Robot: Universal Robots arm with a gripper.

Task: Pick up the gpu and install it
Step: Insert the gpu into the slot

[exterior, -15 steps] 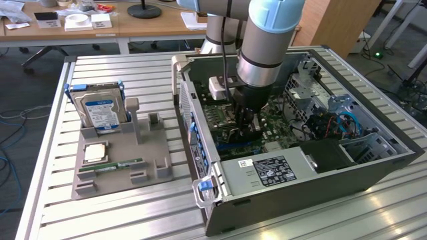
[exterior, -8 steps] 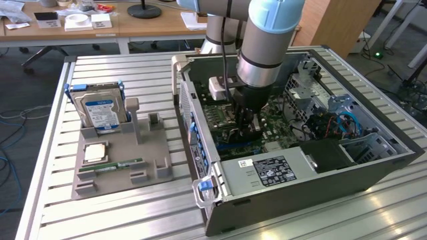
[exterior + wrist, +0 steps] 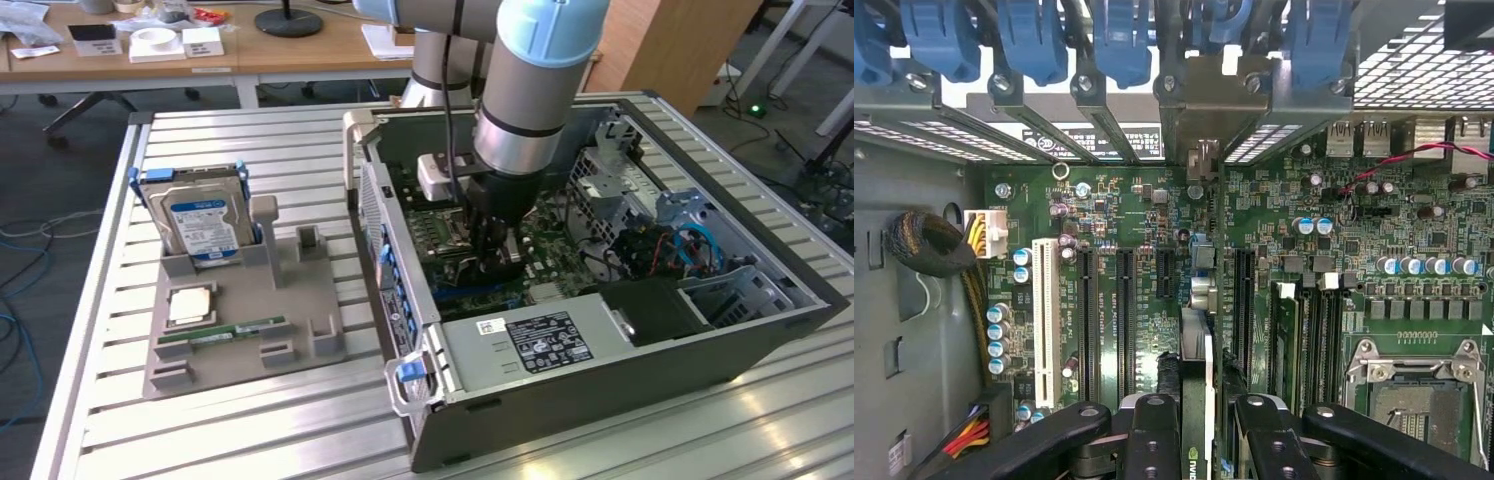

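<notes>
Inside the open computer case (image 3: 747, 330), near the bench (image 3: 267, 430) middle. End effector (image 3: 1208, 440) low over the motherboard (image 3: 1154, 200), fingers (image 3: 1154, 440) partly closed on the gpu (image 3: 1196, 400), held edge-on between them, bracket end toward the rear slot covers (image 3: 1199, 90).

Risks, as judged: card edge slightly off the long slot (image 3: 1242, 300) beside it, so pressing down could jam the connector or scrape nearby capacitors; bracket tab catching on the case's rear frame and tilting the card in the grip; slip between the fingers if resistance builds.

Counts: one arm, one end effector, one gpu, one case. On the grey holder tray (image 3: 240, 340) toward the bench's far side from the case: one hard drive (image 3: 198, 222), one green memory stick (image 3: 227, 332), one processor chip (image 3: 191, 303).
</notes>
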